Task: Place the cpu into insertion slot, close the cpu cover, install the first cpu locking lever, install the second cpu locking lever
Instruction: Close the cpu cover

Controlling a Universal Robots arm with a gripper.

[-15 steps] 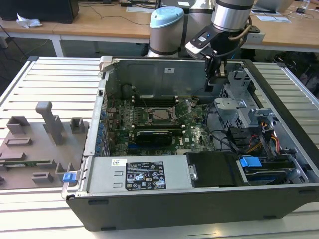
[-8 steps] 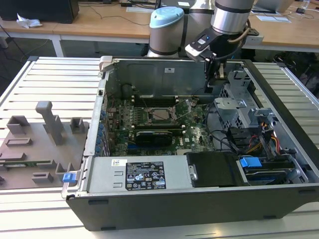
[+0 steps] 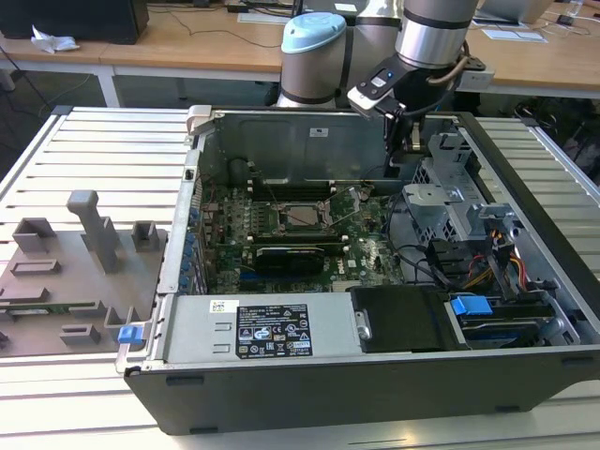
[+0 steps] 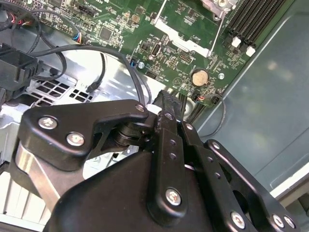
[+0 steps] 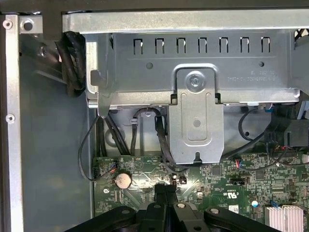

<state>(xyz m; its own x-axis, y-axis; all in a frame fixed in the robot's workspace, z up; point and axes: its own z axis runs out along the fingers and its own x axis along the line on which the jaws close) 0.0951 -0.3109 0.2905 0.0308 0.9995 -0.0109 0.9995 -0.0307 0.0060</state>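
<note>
1 black jointed gripper (image 5: 165, 188), 2 flat fingers (image 5: 161, 193) pressed together on nothing, hangs above the green board (image 5: 241, 188) corner. Square dull-silver cpu (image 3: 302, 217) sits in the metal-rimmed insertion slot (image 3: 277, 217), well apart.

You see the cpu (image 3: 303, 217), a dull silver-grey square, lying flat in the insertion slot (image 3: 282, 218) at the middle of the green board (image 3: 370, 255). The cpu cover (image 3: 302, 202) stands open beside it; it is not latched.
</note>
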